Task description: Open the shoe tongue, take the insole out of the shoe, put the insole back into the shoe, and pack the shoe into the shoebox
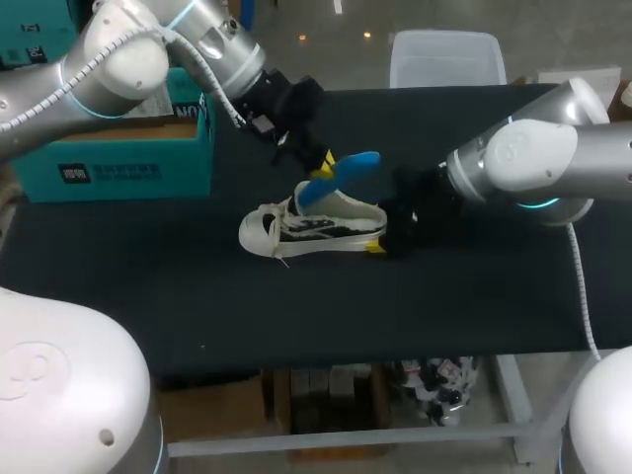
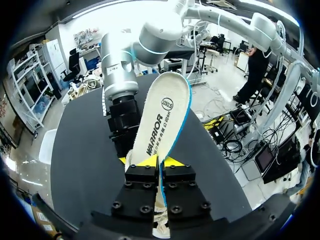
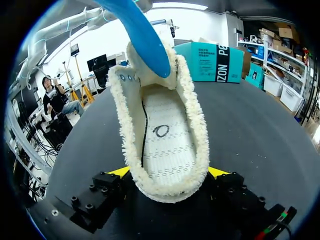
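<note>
A white shoe [image 1: 311, 229] with black markings lies on its sole mid-table, its toe toward my left. Its fleece-lined opening [image 3: 160, 135] faces the right wrist camera, and the inner floor is bare. My right gripper [image 1: 378, 242] [image 3: 169, 172] clasps the heel from both sides with its jaws wide apart. My left gripper [image 1: 318, 166] [image 2: 160, 162] is shut on one side edge of the insole [image 1: 344, 174] [image 2: 162, 112]. The insole has a white top and a blue underside, and it hangs tilted just above the shoe's opening [image 3: 142, 35].
The open teal shoebox [image 1: 128, 148] [image 3: 215, 60] stands at the table's back left, behind my left arm. Bare black tabletop [image 1: 296, 316] lies in front of the shoe and to its right.
</note>
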### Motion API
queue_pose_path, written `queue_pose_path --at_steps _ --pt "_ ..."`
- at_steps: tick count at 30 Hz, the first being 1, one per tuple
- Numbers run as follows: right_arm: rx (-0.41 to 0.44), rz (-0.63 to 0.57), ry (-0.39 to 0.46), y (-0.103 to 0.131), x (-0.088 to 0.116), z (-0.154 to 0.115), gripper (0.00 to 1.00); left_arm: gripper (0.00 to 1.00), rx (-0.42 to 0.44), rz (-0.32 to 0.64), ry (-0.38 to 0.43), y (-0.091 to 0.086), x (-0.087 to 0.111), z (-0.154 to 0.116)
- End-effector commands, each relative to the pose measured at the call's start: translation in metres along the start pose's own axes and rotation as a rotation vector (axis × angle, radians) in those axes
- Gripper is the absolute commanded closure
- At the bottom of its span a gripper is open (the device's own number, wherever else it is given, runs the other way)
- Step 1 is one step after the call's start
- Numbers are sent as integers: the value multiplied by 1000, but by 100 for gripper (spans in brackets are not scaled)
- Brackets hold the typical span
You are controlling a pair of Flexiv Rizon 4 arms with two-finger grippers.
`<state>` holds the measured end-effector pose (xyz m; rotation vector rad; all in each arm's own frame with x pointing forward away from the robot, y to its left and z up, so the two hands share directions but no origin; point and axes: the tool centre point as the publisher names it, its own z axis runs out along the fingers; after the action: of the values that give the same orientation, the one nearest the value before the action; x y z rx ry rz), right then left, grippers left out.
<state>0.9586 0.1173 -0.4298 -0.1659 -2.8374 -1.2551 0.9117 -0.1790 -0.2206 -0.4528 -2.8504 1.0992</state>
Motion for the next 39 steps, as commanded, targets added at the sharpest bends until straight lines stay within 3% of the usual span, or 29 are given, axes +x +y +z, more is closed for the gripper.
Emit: queue_pose_path --at_steps 1,15,24,32,39 --pt "10 1 6 0 2 -5 0 100 58 22 0 0 11 -14" --pt "119 -25 -40 18 1 -53 0 100 191 109 23 -20 37 -52" --pt "231 -93 -78 53 -9 -90 0 100 206 136 4 -26 55 -76" --pt "337 -169 -59 90 -23 -85 0 100 190 118 -61 -19 68 -98" --pt "397 -216 -32 112 -32 -63 0 100 164 58 -125 3 76 -116"
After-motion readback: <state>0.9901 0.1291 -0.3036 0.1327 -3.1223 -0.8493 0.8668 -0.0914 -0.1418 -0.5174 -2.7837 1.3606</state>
